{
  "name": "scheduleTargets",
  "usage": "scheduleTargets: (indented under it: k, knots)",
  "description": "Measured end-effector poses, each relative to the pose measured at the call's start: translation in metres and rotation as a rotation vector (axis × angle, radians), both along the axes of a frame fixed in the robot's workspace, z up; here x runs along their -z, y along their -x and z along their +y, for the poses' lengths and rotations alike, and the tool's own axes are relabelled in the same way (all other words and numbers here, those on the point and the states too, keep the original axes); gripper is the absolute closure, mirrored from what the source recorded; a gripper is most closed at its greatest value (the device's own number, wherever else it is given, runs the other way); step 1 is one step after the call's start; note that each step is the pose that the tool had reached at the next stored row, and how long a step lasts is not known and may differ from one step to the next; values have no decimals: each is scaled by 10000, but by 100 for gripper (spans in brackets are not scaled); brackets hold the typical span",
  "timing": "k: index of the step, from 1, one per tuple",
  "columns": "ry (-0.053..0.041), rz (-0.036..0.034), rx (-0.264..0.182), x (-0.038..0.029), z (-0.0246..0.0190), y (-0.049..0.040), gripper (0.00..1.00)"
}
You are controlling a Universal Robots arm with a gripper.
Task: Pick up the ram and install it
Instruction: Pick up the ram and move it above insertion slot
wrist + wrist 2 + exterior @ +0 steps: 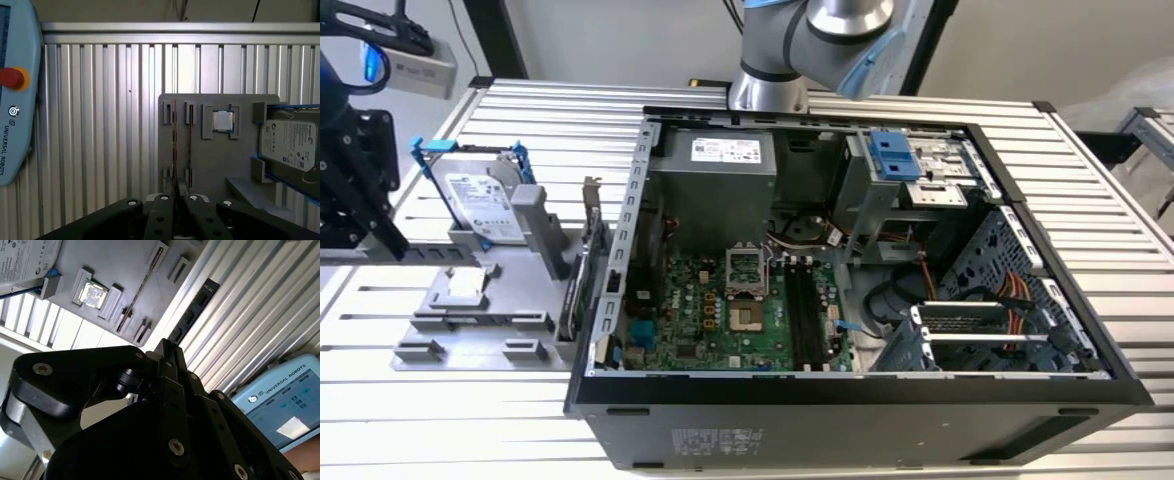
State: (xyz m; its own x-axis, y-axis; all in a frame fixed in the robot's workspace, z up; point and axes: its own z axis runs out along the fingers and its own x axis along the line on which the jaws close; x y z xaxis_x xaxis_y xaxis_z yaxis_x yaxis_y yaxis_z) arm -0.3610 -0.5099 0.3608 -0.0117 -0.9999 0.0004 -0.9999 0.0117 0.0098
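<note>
In the first wrist view the gripper (178, 196) hangs above a grey slotted holder (210, 165). Its fingers are drawn together, and a ram stick is gripped between them. Another stick (190, 145) stands on edge in a pair of slots. An empty pair of slots is just beside it, at the holder's edge farthest from the hard drive (289, 145). A processor chip (222, 121) lies in its frame between the standing stick and the drive. A teach pendant (15, 125) rests on the slats, well apart from the holder.

The second wrist view shows the same holder from the other side, past the gripper's black linkage, and the pendant's screen face-on.

The exterior view adds what neither wrist view takes in. The holder sits near the edge of the slatted bench (440, 430) on the exterior view's left, just beside an open computer case (854, 410). A card with a metal bracket (592, 235) stands at the holder's edge next to the case. The motherboard (707, 310) lies exposed inside, and the arm (787, 50) rises at the bench's far edge.
</note>
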Motion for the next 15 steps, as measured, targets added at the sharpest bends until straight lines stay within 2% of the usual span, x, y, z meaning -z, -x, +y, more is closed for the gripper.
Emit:
scheduleTargets:
  k: [15]
  knots:
    - [0, 0, 0, -102, 0, 0, 100]
